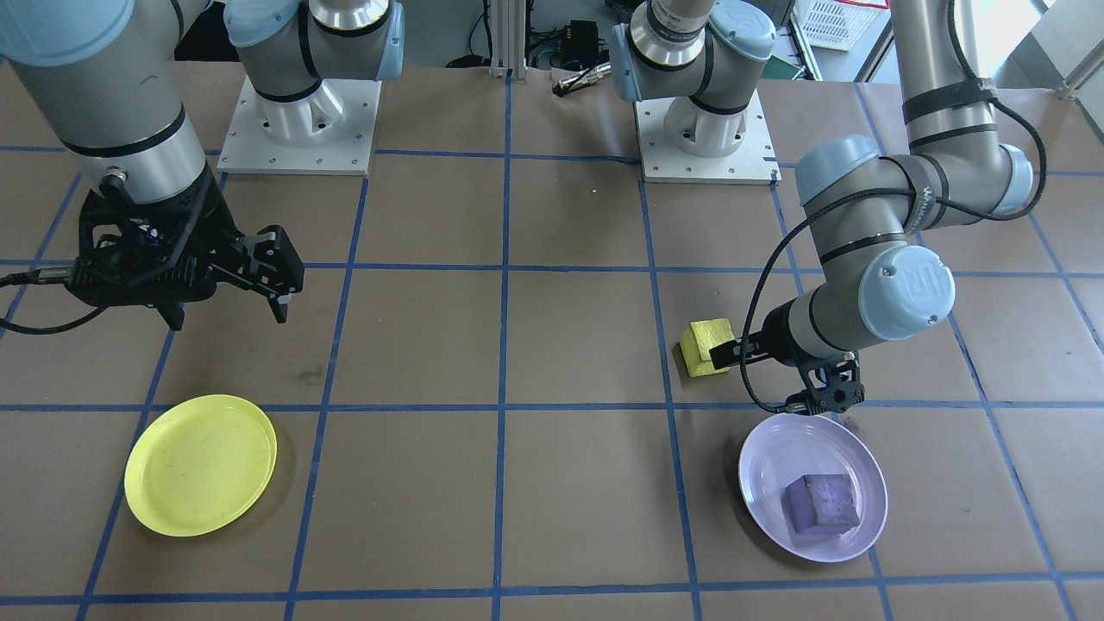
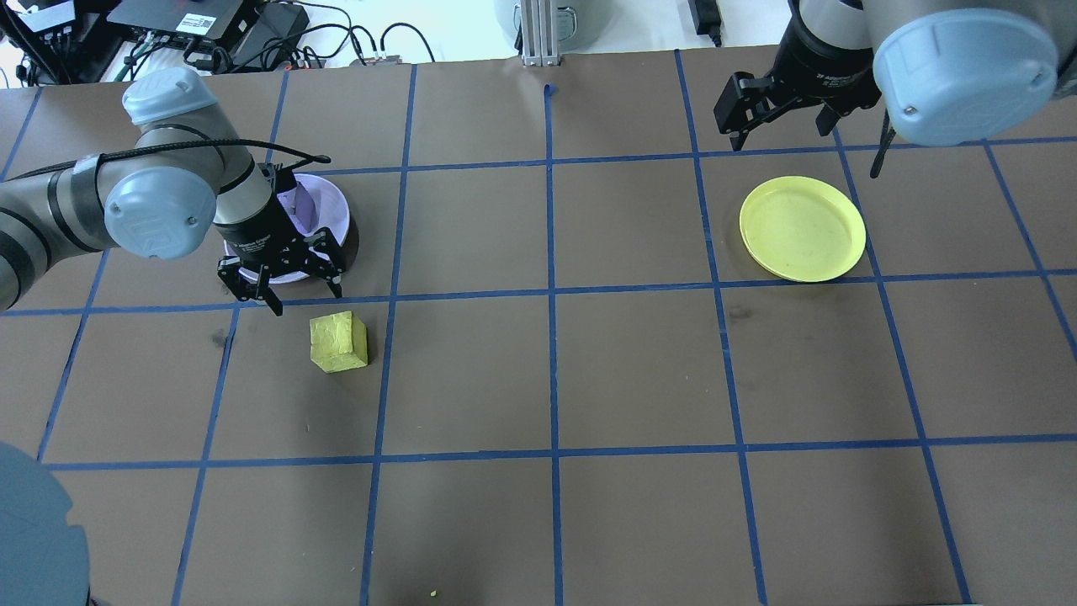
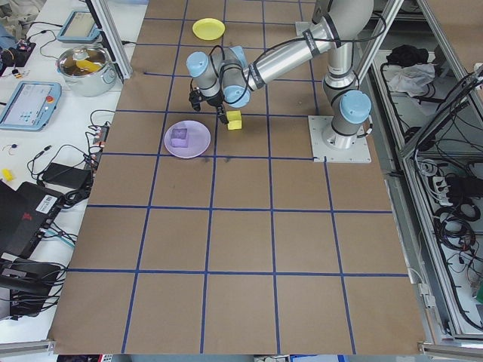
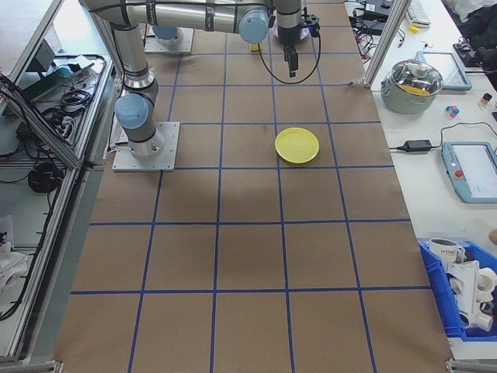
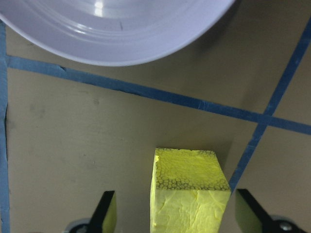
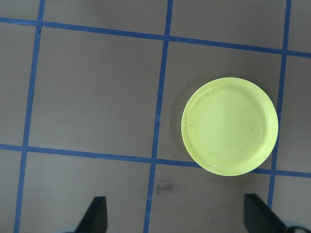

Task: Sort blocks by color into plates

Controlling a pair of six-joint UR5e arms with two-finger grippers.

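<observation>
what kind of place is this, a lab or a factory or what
Most likely a robotics lab: two arms bolted to a table gridded with blue tape, aluminium framing hung with cables, and side benches holding a teach pendant.

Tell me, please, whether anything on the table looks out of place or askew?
Only the yellow block is out of place: it sits on bare table beside the lavender plate, far from the yellow plate. The purple block lies in its matching plate. Nothing looks spilled or damaged.

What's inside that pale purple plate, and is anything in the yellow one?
The lavender plate holds the purple block, resting flat inside it. The yellow plate holds nothing. The yellow block sits on the table beside the open left gripper.
</observation>
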